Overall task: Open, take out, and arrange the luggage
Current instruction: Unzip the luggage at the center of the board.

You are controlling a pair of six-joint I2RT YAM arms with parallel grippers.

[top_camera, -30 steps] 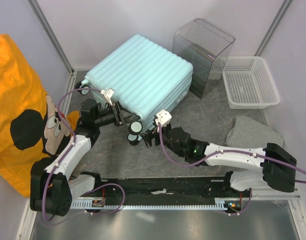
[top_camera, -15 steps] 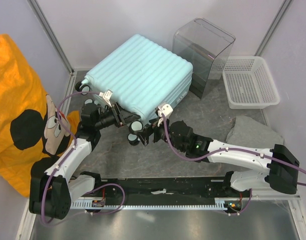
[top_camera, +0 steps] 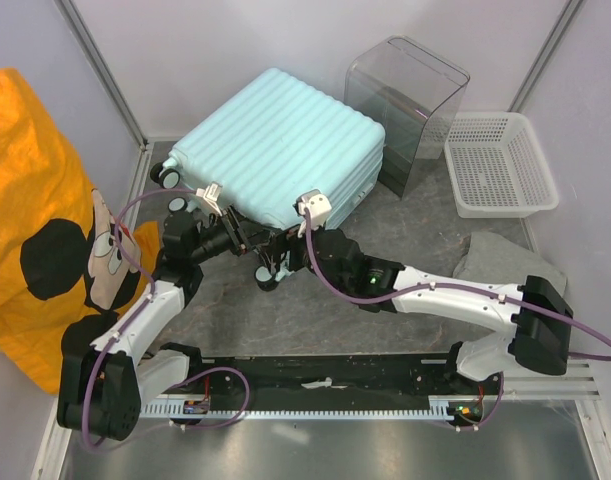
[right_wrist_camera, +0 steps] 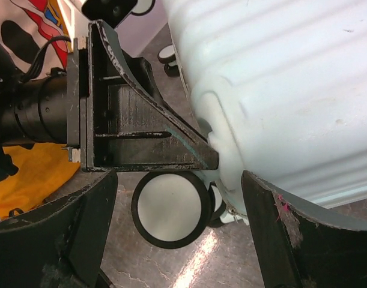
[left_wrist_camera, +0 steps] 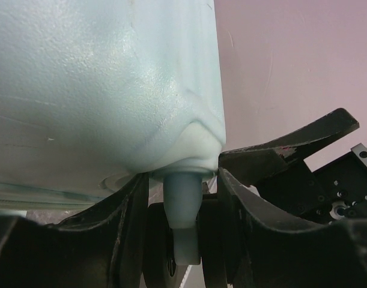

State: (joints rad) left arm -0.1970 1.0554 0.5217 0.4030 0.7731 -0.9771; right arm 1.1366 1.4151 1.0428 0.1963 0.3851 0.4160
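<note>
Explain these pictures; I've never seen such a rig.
Two robot arms, left and right, are bolted to a table. The overhead picture shows both; the other two come from a camera on each wrist. On the table lie a mint suitcase, a clear plastic box, a white mesh basket and a grey cloth; orange cartoon-print fabric sits left. The left end effector straddles a suitcase caster, grip unclear. The right end effector is open around a wheel, holding nothing.
</note>
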